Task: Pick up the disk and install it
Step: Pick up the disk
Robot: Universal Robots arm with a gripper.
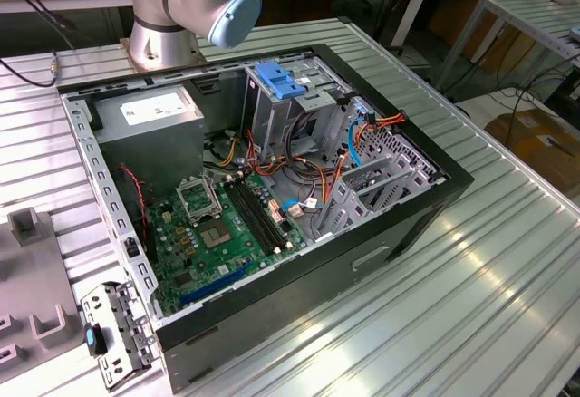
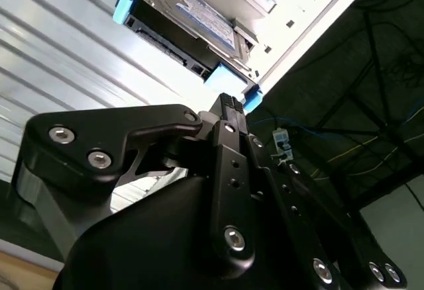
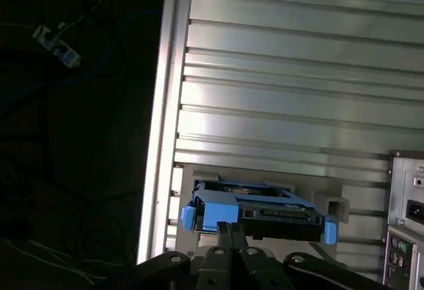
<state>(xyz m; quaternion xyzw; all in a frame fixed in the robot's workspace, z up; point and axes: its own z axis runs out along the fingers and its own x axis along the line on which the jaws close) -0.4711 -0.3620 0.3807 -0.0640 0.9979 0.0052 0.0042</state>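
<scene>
Disk (image 3: 255, 212) sits in its grey cradle (image 3: 333, 205) on the ribbed tabletop (image 3: 285, 91), dead ahead of your claw (image 3: 230, 229) in the first wrist view, just past the tips and apart from them. Claw fingers are together, gripping nothing. Its long axis runs across your approach, with blue rails (image 3: 211, 216) at both ends. You've got the tabletop edge close off one end and the case (image 3: 405, 224) near the other.
</scene>
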